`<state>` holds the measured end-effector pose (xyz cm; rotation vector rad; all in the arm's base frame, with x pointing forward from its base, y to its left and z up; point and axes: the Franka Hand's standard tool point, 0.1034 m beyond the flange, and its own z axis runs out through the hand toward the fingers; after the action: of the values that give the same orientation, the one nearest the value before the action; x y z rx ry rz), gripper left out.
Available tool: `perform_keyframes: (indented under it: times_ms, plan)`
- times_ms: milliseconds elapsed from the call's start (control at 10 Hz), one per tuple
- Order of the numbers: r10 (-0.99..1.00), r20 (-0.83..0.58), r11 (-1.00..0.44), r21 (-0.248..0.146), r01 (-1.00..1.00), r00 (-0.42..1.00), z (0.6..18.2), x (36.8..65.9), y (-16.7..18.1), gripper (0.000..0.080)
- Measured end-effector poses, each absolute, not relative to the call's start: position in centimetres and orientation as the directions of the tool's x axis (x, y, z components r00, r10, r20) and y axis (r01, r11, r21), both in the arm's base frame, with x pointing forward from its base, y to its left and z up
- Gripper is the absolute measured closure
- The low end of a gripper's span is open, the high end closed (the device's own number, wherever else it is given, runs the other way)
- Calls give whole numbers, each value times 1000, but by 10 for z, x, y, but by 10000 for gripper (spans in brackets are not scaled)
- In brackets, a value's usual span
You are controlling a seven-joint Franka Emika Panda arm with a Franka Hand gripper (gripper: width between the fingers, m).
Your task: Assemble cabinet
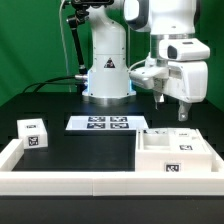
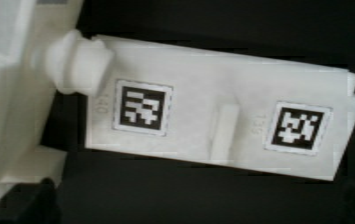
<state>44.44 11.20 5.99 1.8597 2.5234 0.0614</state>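
Note:
The cabinet (image 1: 170,155), a large white box frame with black-and-white tags, lies at the exterior view's front right. My gripper (image 1: 181,112) hangs a little above its far side, touching nothing. The wrist view shows a white tagged part of the cabinet (image 2: 218,110) with two tags and a round peg (image 2: 76,62) at one end, below my gripper (image 2: 192,212). The fingers show only as dark shapes at the frame's edges, far apart, with nothing between them. A small white tagged box (image 1: 35,133) sits at the exterior view's left.
The marker board (image 1: 108,123) lies flat in the middle, in front of the arm's base (image 1: 106,75). A low white border rail (image 1: 70,180) runs along the front and the exterior view's left side. The table is black.

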Motion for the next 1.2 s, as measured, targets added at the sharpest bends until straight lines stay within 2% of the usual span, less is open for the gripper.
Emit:
perform_keyframes:
  times_ms: [500, 1200]
  plan:
    - [958, 37, 283, -7, 959, -283, 38, 435, 111, 2]
    - [964, 55, 264, -46, 964, -261, 19, 427, 103, 2]
